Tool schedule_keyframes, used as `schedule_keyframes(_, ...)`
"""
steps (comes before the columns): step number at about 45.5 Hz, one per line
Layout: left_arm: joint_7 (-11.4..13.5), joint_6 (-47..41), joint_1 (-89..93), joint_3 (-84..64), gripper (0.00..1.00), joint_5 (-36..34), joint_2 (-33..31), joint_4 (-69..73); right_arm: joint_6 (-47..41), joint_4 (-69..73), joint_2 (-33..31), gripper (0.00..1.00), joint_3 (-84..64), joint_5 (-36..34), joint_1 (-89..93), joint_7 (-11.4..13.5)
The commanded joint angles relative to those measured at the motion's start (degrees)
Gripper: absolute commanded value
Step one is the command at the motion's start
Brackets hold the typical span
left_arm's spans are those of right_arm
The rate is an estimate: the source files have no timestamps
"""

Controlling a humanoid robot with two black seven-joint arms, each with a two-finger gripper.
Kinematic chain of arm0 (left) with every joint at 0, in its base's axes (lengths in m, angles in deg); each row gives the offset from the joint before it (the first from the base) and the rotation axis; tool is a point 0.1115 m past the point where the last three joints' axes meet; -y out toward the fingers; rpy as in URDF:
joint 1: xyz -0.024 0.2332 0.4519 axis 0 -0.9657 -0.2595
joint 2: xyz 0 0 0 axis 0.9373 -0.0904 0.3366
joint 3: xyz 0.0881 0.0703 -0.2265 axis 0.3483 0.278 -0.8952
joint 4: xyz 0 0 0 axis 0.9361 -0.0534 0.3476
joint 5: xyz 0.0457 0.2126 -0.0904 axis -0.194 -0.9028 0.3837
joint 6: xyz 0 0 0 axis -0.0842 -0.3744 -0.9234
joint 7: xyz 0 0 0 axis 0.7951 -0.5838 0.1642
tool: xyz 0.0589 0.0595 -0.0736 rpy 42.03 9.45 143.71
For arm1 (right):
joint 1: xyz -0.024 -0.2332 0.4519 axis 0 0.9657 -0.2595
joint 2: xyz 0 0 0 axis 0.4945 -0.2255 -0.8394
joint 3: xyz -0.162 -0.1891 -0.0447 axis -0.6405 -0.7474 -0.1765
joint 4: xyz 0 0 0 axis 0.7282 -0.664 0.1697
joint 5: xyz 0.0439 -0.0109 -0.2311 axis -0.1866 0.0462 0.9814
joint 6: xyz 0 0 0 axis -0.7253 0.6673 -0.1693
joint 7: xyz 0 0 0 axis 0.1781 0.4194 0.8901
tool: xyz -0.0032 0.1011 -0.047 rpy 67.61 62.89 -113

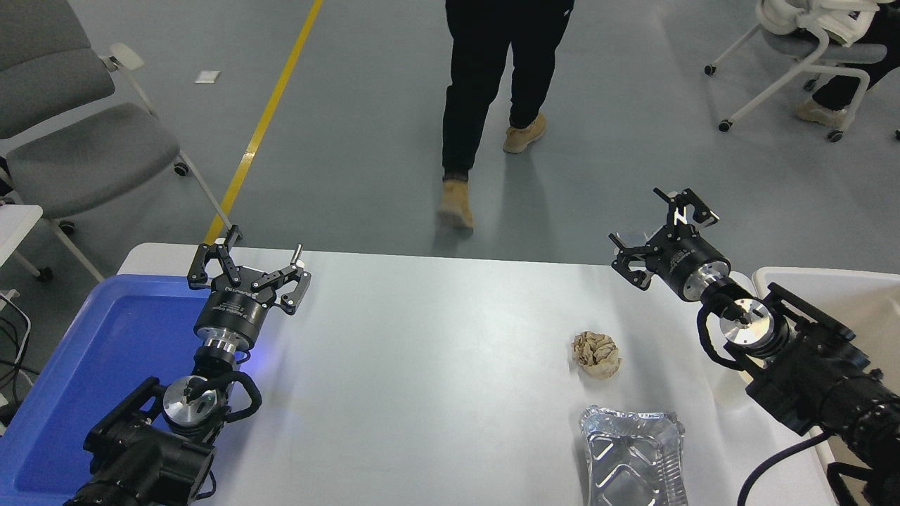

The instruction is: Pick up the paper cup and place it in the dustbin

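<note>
A large rectangular dustbin with an off-white rounded rim and beige inner walls sits at the right end of the surface, partly hidden by a black robot arm. The paper cup can be partly seen.
</note>
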Motion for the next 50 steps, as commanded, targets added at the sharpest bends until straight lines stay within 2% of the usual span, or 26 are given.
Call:
schedule_keyframes(1, 0.0, 0.0, 0.0, 0.0, 0.99, 0.0, 0.0, 0.0, 1.0, 5.6, -8.2, 1.0, -5.6, 8.1, -6.3, 0.2)
schedule_keyframes(11, 0.0, 0.0, 0.0, 0.0, 0.99, 0.0, 0.0, 0.0, 1.2, 19.6, -20.7, 1.0, -19.5, 17.7, -15.6, 0.3)
schedule_keyframes(18, 0.0, -0.1, 0.0, 0.0, 0.99, 0.0, 0.0, 0.0, 1.2, 28.6, -26.7, 1.0, -37.5, 18.3, -29.1, 0.2)
schedule_keyframes(23, 0.0, 0.0, 0.0, 0.0, 0.99, 0.0, 0.0, 0.0, 1.0, 33.7, -28.6, 1.0, -51.8, 18.3, -40.9, 0.0)
schedule_keyframes(30, 0.0, 0.0, 0.0, 0.1, 0.99, 0.0, 0.0, 0.0, 0.4, 40.4, -27.4, 1.0, -75.4, 18.5, -59.1, -0.2)
schedule_keyframes(38, 0.0, 0.0, 0.0, 0.1, 0.99, 0.0, 0.1, 0.0, 0.3, 51.1, -20.7, 1.0, -94.3, 20.3, -74.8, -1.0)
schedule_keyframes(43, 0.0, 0.0, 0.0, 0.0, 0.99, 0.0, 0.1, 0.0, 0.4, 58.0, -16.2, 1.0, -100.1, 23.9, -82.1, -3.0)
schedule_keyframes(50, 0.0, 0.0, 0.0, 0.0, 0.99, 0.0, 0.1, 0.0, 0.3, 63.9, -11.5, 1.0, -103.7, 32.1, -86.2, -3.2)
